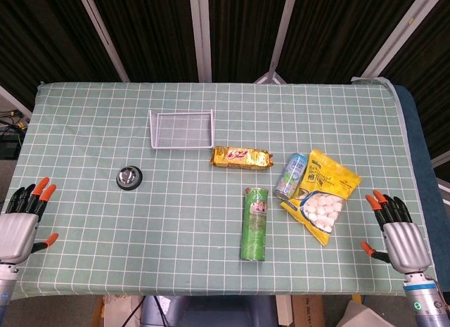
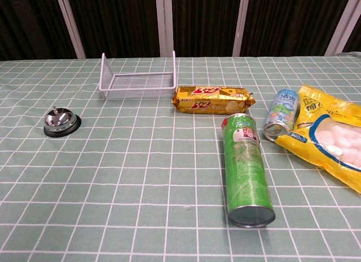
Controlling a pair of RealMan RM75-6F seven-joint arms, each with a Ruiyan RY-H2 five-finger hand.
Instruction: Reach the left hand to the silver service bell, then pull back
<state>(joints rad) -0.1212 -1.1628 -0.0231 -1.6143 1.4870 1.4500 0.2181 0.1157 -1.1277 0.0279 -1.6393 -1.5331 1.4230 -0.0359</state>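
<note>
Well, the silver service bell (image 1: 129,177) sits on its black base on the left part of the worktop (image 1: 84,123), roughly midway between the near and far edges, upright and with nothing touching it. The left hand (image 1: 21,221) rests at the near left corner, at the very edge of the checked green cloth; its orange-tipped fingers (image 1: 43,188) are spread apart and point toward the far side, holding nothing. The bell lies to the right of those fingers and farther out, well apart from them. The right hand (image 1: 397,232) mirrors it at the near right corner, fingers likewise apart and empty. Neither hand shows in the chest view.

Farther out than the bell and a little to its right stands a white wire tray (image 1: 181,128). Just right of the tray lies a gold biscuit packet (image 1: 242,157). Nearer, a green crisp tube (image 1: 255,223) lies on its side, its base end pointing to the near edge. To its right a small drink can (image 1: 290,175) lies tipped over, touching a yellow bag of white sweets (image 1: 320,195).
</note>
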